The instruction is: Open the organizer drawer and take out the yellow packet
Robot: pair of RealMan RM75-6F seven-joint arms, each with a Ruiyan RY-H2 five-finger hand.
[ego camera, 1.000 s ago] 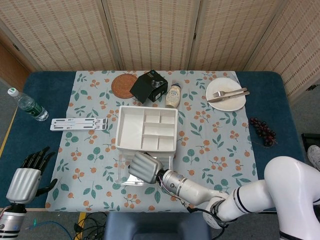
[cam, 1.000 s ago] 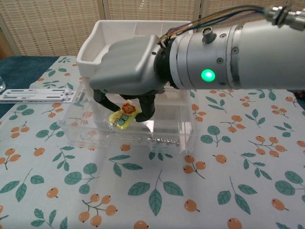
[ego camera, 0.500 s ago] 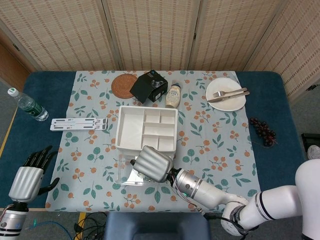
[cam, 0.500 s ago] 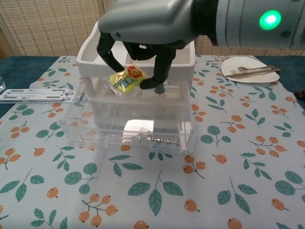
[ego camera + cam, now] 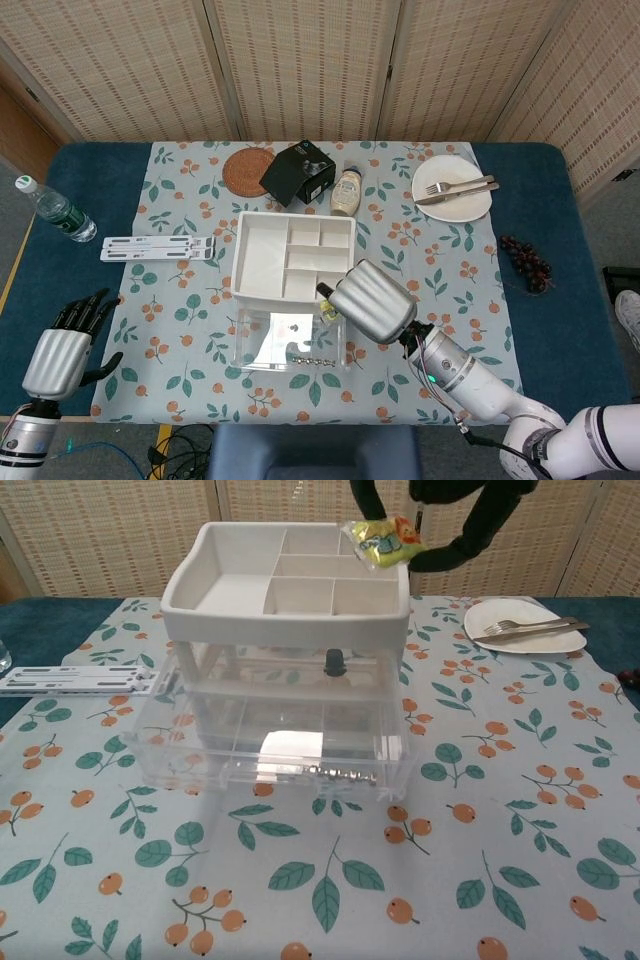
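The right hand [image 5: 440, 520] pinches the yellow packet [image 5: 385, 538] at top centre of the chest view, directly above the open organizer drawer [image 5: 270, 745]; the left hand [image 5: 65, 345], fingers spread, idles at lower left.

Organizer [image 5: 285, 615] top tray matt white plastic; drawer [image 5: 270, 750] clear glossy plastic, glare on it. Yellow packet [image 5: 383, 538] shiny crinkled film. Right hand [image 5: 372, 300] smooth grey metal-look shell – satin. Tablecloth [image 5: 330, 880] matt printed cloth. Plate [image 5: 525, 626] glossy white – metal fork [image 5: 520, 627].
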